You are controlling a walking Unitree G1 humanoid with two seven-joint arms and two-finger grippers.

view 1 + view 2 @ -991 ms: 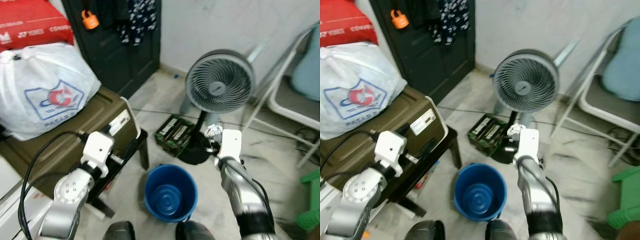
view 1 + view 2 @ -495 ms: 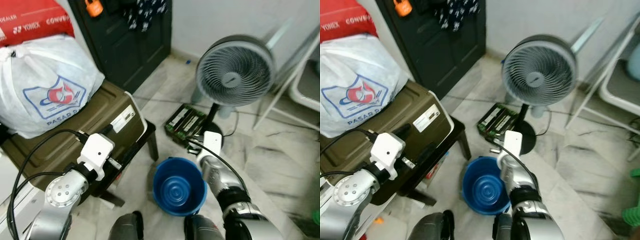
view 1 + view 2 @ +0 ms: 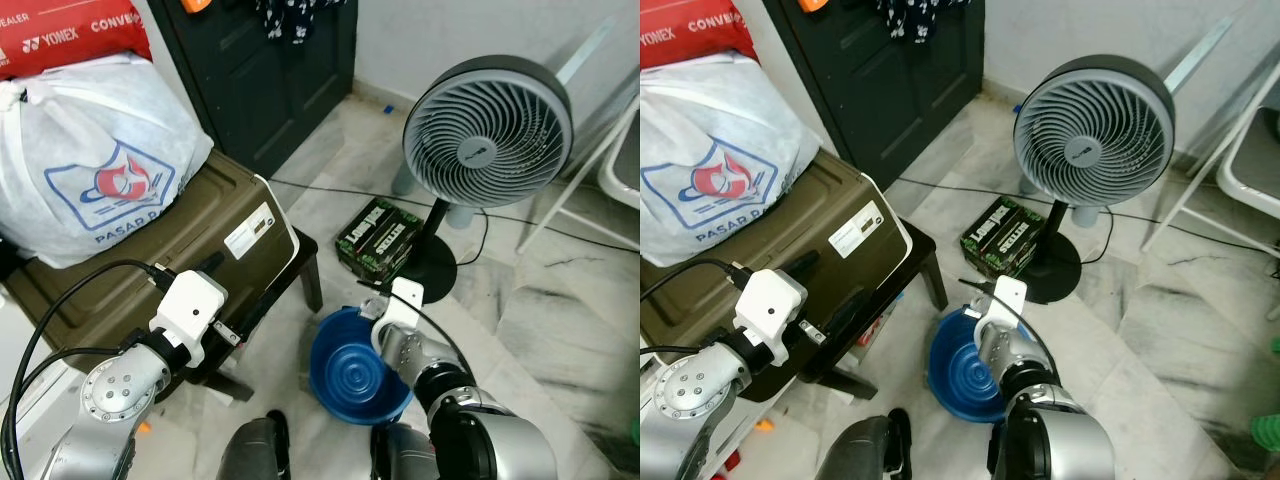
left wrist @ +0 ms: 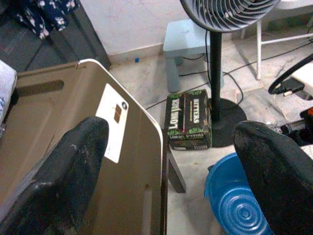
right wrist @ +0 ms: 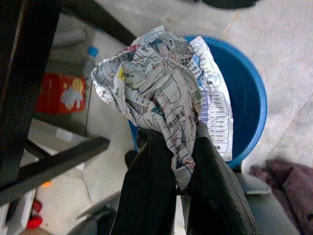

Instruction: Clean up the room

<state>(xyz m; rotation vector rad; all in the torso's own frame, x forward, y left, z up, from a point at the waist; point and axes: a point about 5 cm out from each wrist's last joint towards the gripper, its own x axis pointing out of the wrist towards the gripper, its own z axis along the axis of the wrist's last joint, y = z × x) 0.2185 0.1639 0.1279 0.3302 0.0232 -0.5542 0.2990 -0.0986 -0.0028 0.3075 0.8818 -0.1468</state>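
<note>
My right gripper (image 5: 168,139) is shut on a crumpled wad of newspaper (image 5: 161,93), held just above the far rim of a blue bucket (image 3: 335,345) on the floor. The bucket's inside shows bare rings. In the eye views the right wrist (image 3: 403,298) hangs over the bucket's far rim. My left gripper (image 4: 166,147) is open, with its fingers spread wide and nothing between them. It hovers over the edge of an olive hard case (image 3: 150,260), and its wrist (image 3: 190,310) sits at the case's near corner.
A white plastic bag (image 3: 90,160) lies on the case, which rests on a low black stand (image 3: 305,270). A standing fan (image 3: 487,120), its cable and a green box (image 3: 378,235) are beyond the bucket. A dark door (image 3: 270,70) is behind, and a white chair frame (image 3: 600,150) is at the right.
My right arm has come down and back from in front of the fan to the bucket, still holding the paper wad. The camera has shifted. The left arm stays about where it was.
</note>
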